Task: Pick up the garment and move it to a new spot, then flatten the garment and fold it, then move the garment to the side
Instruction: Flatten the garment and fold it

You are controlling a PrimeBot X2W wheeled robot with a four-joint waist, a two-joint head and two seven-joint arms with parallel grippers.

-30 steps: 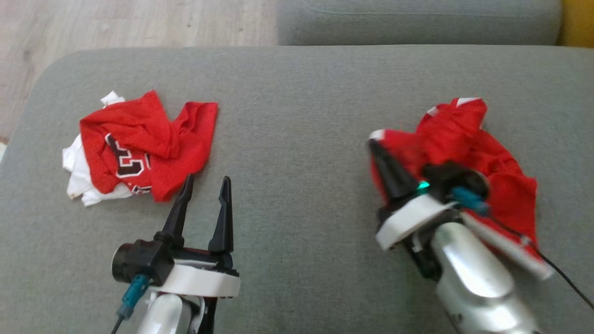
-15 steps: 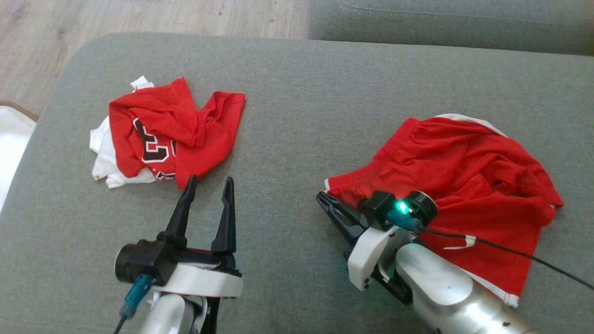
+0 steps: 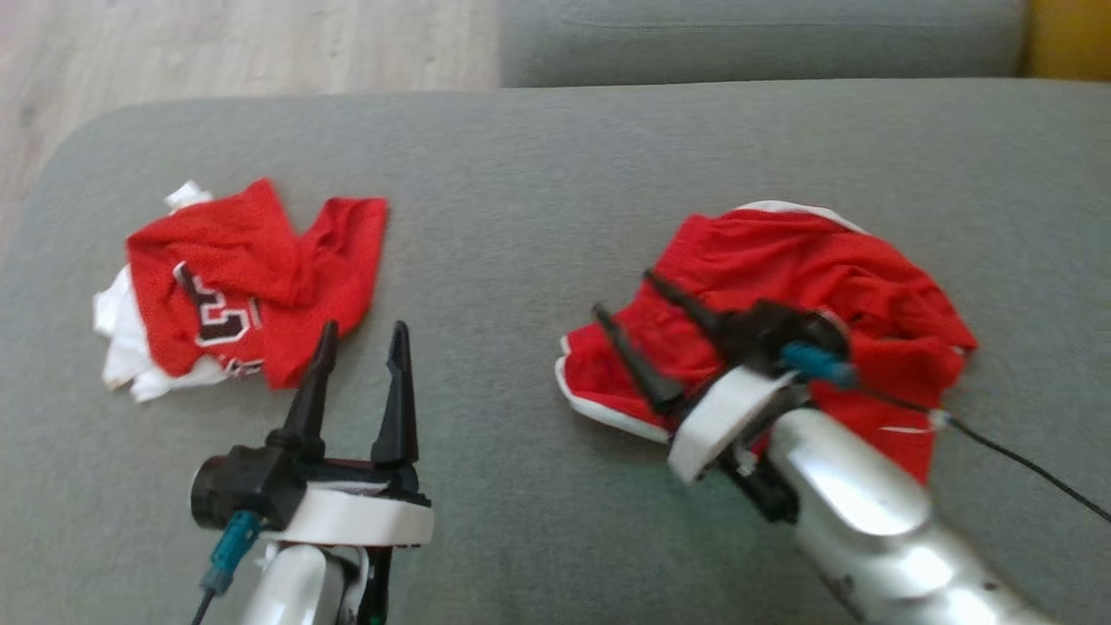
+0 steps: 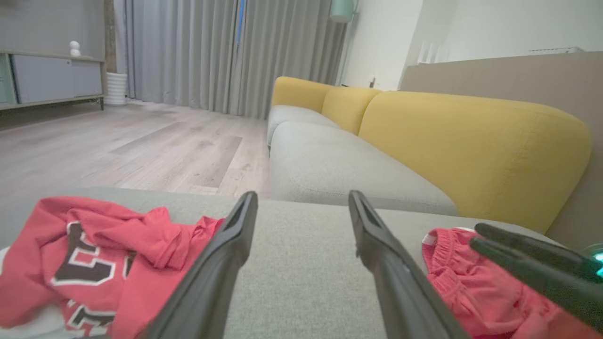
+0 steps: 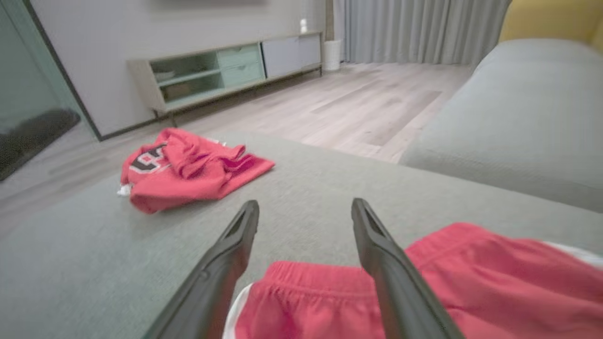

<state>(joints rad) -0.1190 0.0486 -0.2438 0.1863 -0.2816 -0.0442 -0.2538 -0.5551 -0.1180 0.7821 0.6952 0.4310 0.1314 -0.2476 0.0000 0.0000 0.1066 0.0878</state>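
Note:
The garment, a pair of red shorts [image 3: 807,269] with white trim, lies rumpled on the right of the grey cushion [image 3: 529,174]. My right gripper [image 3: 624,293] is open just above the waistband end, fingers spread and holding nothing. In the right wrist view the shorts [image 5: 471,282] lie under and to the right of that gripper [image 5: 305,204]. My left gripper [image 3: 364,330] is open and empty, its tips just short of a crumpled red jersey [image 3: 234,278]. The left wrist view has its gripper [image 4: 302,195] between the jersey [image 4: 94,249] and the shorts [image 4: 466,282].
A second grey seat [image 3: 755,39] lies beyond the cushion, with yellow backrests [image 4: 471,136] along the right. Wooden floor [image 3: 217,43] runs past the cushion's far left edge. A black cable [image 3: 1024,464] trails from my right wrist over the cushion.
My right gripper has opened and let go of the shorts, which went from a lifted bunch to lying spread on the cushion. The head camera has swung meanwhile. The left gripper stays open.

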